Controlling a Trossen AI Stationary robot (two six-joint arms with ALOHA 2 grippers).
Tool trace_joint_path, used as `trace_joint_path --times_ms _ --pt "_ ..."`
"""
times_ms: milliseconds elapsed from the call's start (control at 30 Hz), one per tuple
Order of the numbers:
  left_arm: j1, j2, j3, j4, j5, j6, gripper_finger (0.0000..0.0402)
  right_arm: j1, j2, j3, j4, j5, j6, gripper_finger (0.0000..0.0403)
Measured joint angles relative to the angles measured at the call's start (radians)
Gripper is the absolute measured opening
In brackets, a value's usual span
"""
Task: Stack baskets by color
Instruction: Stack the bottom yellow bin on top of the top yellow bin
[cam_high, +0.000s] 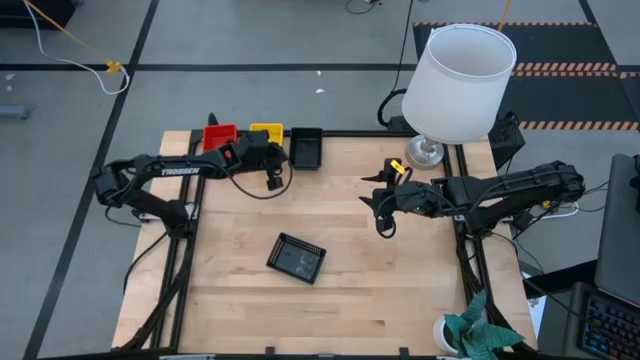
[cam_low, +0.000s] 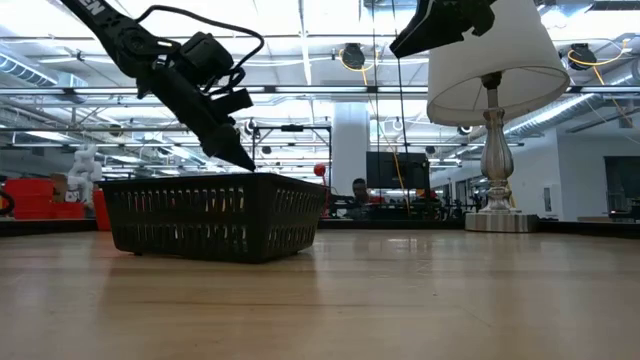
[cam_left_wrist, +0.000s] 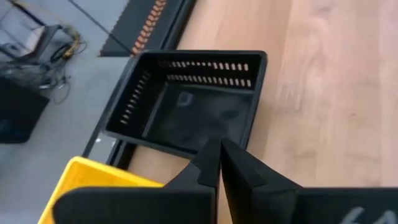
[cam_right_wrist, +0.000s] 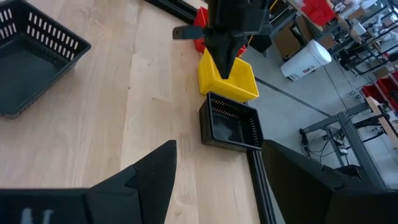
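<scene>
Three baskets stand in a row along the table's far edge: a red basket (cam_high: 218, 135), a yellow basket (cam_high: 267, 131) and a black basket (cam_high: 305, 147). A second black basket (cam_high: 297, 257) sits on its base in the middle of the table, and it stands left of centre in the low view. My left gripper (cam_left_wrist: 217, 149) is shut with nothing between its fingers. It hovers above the yellow basket (cam_left_wrist: 93, 183) and slants down toward the far black basket (cam_left_wrist: 193, 99). My right gripper (cam_right_wrist: 217, 162) hangs open above the table's right half (cam_high: 383, 212), with nothing in it.
A large white lamp (cam_high: 460, 80) stands on its metal foot at the far right corner. A green plant (cam_high: 478, 335) stands at the near right corner. Bare wood lies between the middle black basket and the far row.
</scene>
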Motion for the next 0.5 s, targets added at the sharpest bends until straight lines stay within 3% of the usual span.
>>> trace_joint_path --times_ms 300,500 --pt "-0.018 0.033 -0.001 0.001 -0.049 -0.064 0.0004 -0.001 0.000 0.000 0.060 -0.025 -0.030 0.0228" --pt "-0.017 0.105 -0.001 0.099 -0.090 -0.055 0.0016 -0.001 0.000 0.000 0.109 -0.067 -0.072 0.0228"
